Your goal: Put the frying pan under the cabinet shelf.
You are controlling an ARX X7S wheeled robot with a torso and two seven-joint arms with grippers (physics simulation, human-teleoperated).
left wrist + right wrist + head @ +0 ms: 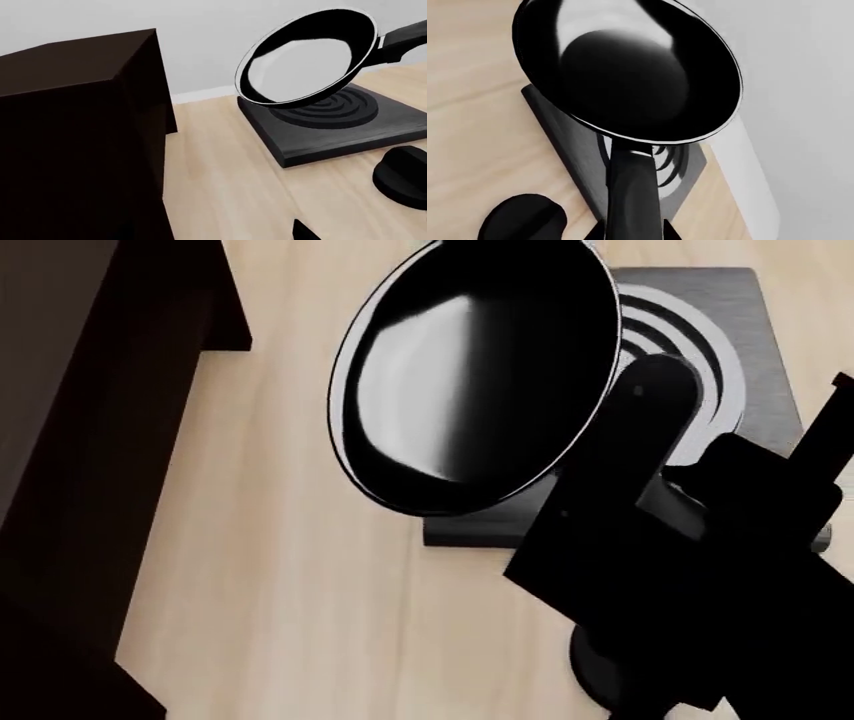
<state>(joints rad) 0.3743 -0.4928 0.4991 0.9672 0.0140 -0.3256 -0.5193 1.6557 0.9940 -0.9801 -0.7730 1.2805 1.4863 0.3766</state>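
Note:
The frying pan (467,380) is glossy black with a thin silvery rim. It hangs tilted in the air above the square black burner plate (747,330). My right gripper (634,232) is shut on the pan's long black handle (630,185), with one fingertip on each side of it. The pan also shows in the left wrist view (307,60), lifted off the plate (333,135). The dark brown cabinet shelf (94,440) stands left of the pan and fills the left side of the left wrist view (73,145). My left gripper (213,235) is empty, and only one fingertip (303,232) shows, set wide.
A black round object (400,175) lies on the light wooden surface (294,590) beside the burner plate, and it also shows in the right wrist view (520,220). A white wall (200,30) with a baseboard runs behind the cabinet and the plate.

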